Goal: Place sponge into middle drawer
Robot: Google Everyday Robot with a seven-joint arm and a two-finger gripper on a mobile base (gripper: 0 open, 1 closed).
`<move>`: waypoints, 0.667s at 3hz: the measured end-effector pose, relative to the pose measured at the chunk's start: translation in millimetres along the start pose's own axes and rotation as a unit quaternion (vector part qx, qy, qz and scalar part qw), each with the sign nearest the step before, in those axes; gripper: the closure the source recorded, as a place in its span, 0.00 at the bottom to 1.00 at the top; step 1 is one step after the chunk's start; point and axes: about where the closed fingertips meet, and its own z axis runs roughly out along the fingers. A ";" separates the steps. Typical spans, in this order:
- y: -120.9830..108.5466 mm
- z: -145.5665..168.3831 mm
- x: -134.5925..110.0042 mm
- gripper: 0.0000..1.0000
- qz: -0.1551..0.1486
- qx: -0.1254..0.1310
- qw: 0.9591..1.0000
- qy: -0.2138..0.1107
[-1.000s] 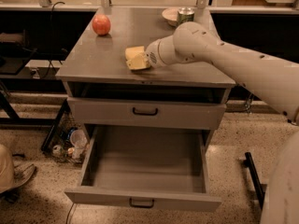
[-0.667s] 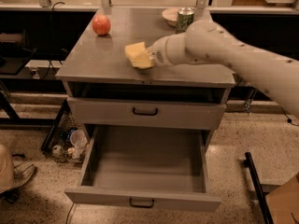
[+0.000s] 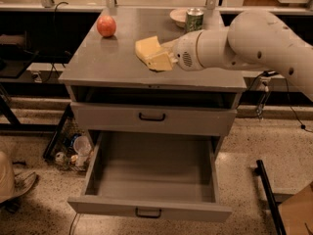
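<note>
Camera view, gripper (image 3: 169, 58) grasping sponge (image 3: 149, 52) over grey cabinet top (image 3: 98, 62), middle drawer (image 3: 146, 210) open

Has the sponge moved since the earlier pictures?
Yes. Held by the gripper over the cabinet top, the sponge has shifted slightly right in view and up, farther from the red apple.

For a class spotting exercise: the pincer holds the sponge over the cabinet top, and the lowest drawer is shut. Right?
No. The lowest drawer is pulled open, as the camera view shows. The pincer does hold the sponge over the cabinet top.
</note>
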 end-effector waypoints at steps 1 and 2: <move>-0.1 0.2 -0.1 1.00 -0.001 0.000 1.000 0.000; 11.5 2.9 9.3 1.00 -0.016 -0.024 0.999 0.019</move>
